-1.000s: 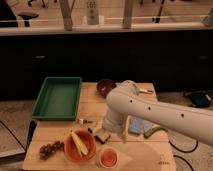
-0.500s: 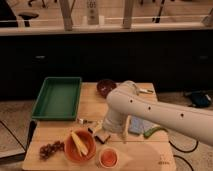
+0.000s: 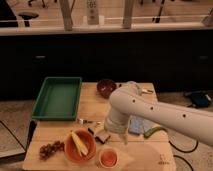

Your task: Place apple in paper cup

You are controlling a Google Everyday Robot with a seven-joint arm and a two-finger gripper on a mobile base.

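Observation:
The paper cup stands near the front edge of the wooden table, a pale ring seen from above. The reddish apple fills its inside. My gripper hangs at the end of the white arm, just behind and a little right of the cup and apart from it. It is close over the table. Nothing shows in it.
An orange bowl holding a yellow item sits left of the cup, with a dark grape cluster further left. A green tray is at the back left and a maroon bowl at the back. A blue packet and a green pepper lie right.

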